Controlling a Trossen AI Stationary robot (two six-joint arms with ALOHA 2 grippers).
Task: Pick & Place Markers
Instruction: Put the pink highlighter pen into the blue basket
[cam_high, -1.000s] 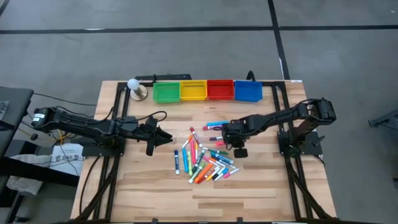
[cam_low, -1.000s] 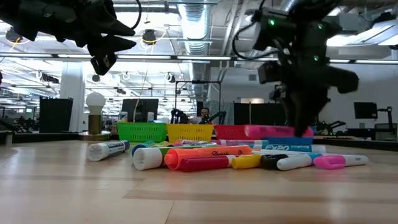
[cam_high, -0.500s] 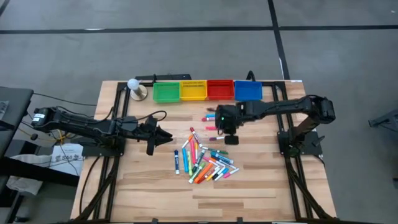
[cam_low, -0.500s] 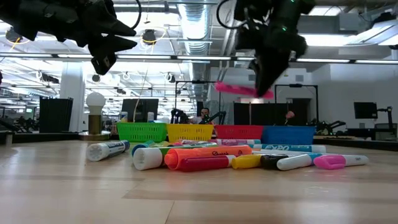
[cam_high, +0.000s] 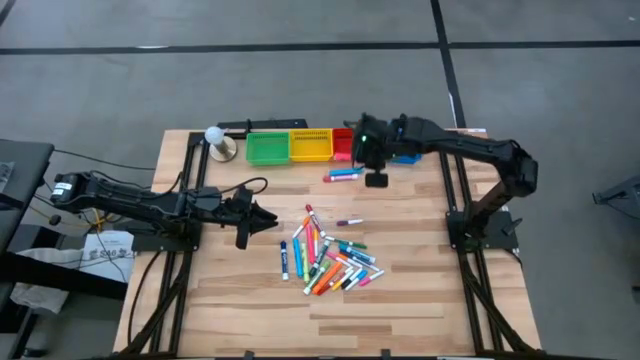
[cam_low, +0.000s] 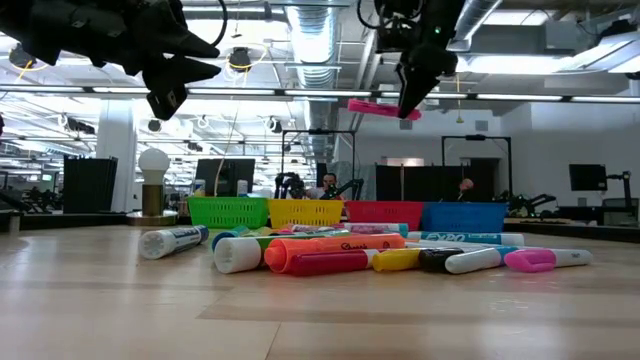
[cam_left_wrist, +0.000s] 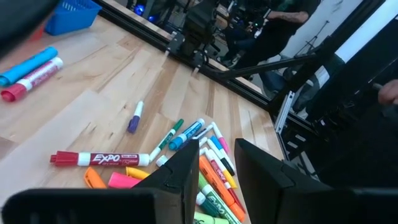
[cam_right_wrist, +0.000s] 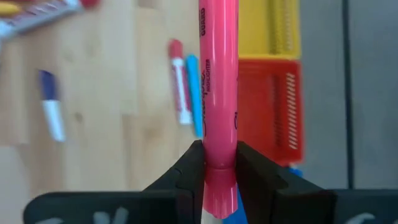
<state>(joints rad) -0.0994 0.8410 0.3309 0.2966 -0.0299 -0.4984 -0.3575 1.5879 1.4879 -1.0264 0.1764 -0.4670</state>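
Note:
Several capped markers lie in a heap (cam_high: 325, 255) on the wooden table, with a purple one (cam_high: 348, 222) apart from it. A blue and a red marker (cam_high: 343, 175) lie side by side nearer the bins. My right gripper (cam_low: 405, 100) hangs high over the table in front of the red bin (cam_right_wrist: 273, 112), shut on a pink marker (cam_right_wrist: 219, 74). My left gripper (cam_high: 262, 220) waits at the table's left, level, fingers (cam_left_wrist: 186, 171) slightly apart with nothing between them. My right gripper pinches the pink marker between its two fingers near one end (cam_right_wrist: 219, 158). The fingers slant down from above and lie across the marker. The marker is lifted clear of the table, roughly level (cam_low: 375, 107), with most of its length sticking out to one side of the fingers.
Green (cam_high: 266, 148), yellow (cam_high: 310, 146), red and blue (cam_high: 408, 156) bins stand in a row along the far edge. A white bulb on a round base (cam_high: 216, 140) stands to their left. Bare wood lies near the table's front edge.
My right gripper has risen from the table beside the heap and swung toward the far edge, to the red bin, tipping a little away from straight down. The pink marker has gone with it, lifted off the table and carried clear.

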